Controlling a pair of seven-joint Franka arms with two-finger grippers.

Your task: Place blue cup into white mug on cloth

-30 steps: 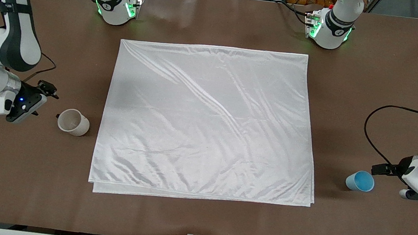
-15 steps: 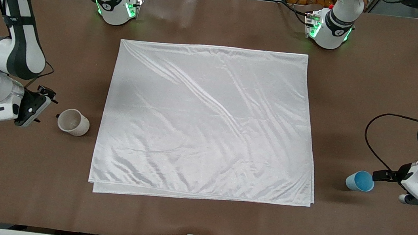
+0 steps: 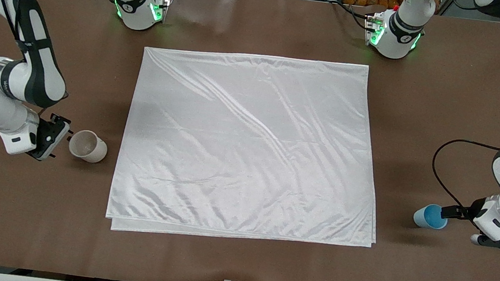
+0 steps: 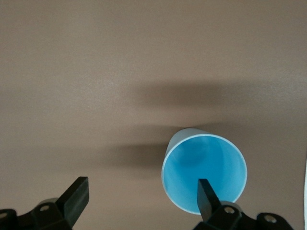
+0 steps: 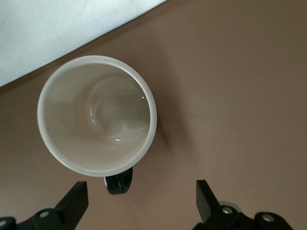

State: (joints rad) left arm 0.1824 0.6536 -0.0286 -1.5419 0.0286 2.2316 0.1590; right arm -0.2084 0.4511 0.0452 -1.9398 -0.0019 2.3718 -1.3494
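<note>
Lying flat on the middle of the brown worktop (image 3: 235,263), the cloth (image 3: 249,145) is a big shiny white rectangle, wrinkled, with folded layers showing along the edge nearest the front camera. Nothing stands on it.

The mug (image 3: 87,146) stands upright on the bare worktop just beside the cloth's edge, toward the right arm's end. It is cream inside and empty, and its small dark handle (image 5: 118,183) points away from the cloth, toward the right gripper (image 3: 56,136). That gripper hangs low just beside the mug, on the handle's side. In the right wrist view its fingers (image 5: 74,203) stand wide apart, with the handle between them but not touched, and an edge of the cloth shows past the mug's rim.

The cup (image 3: 430,216) stands upright on the worktop toward the left arm's end, apart from the cloth's edge, its bright blue inside empty. The left gripper (image 3: 462,219) is low just beside it, on the side away from the cloth. In the left wrist view its fingers (image 4: 76,201) are spread wide and hold nothing; one fingertip shows in front of the cup's rim (image 4: 205,171), the other is over bare worktop. Whether that tip touches the rim I cannot tell.
</note>
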